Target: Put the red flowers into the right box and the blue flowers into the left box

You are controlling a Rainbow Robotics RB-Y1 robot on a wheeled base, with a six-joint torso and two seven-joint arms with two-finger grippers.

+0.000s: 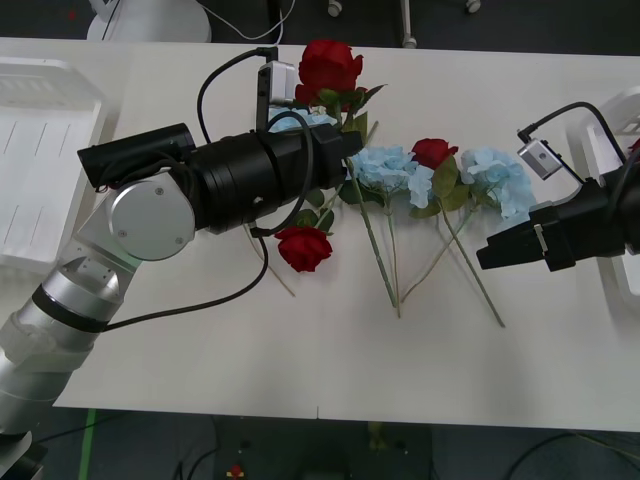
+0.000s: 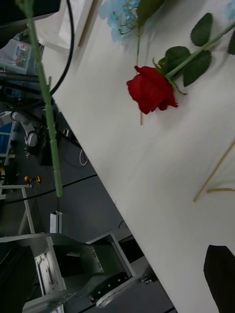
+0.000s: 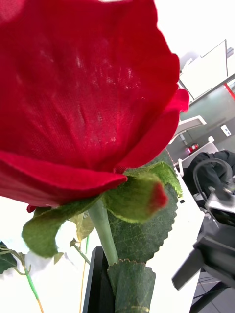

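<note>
Left gripper (image 1: 345, 150), centre of the front view, carries one of the red flowers (image 1: 329, 68). In the left wrist view the stem (image 3: 104, 230) runs down beside a dark finger (image 3: 98, 283), so the fingers appear closed on the stem below the head; the contact itself is not visible. The head stands clear above the table (image 1: 250, 350), presumably held by the upper stem to spare the petals.

Right gripper (image 1: 490, 255) hovers at centre right, pointing toward the flower row. Its fingers are parted.

Remaining items on the table: a second rose (image 1: 304, 247) lower centre, beneath the left arm; a third (image 1: 433, 152) between the blue flowers (image 1: 385, 168), whose stems fan toward the lower edge and cross one another.

The left box (image 1: 50, 170) sits at the left edge of the frame; the right box (image 1: 590, 150) at the right edge, partly behind the right arm.

Judgement: the held rose belongs in the right box, opposite the carrying arm. The path crosses over the blue heads and toward the right gripper; a handover or a clearing of that arm seems needed. Open table lies along the lower part of the frame.
</note>
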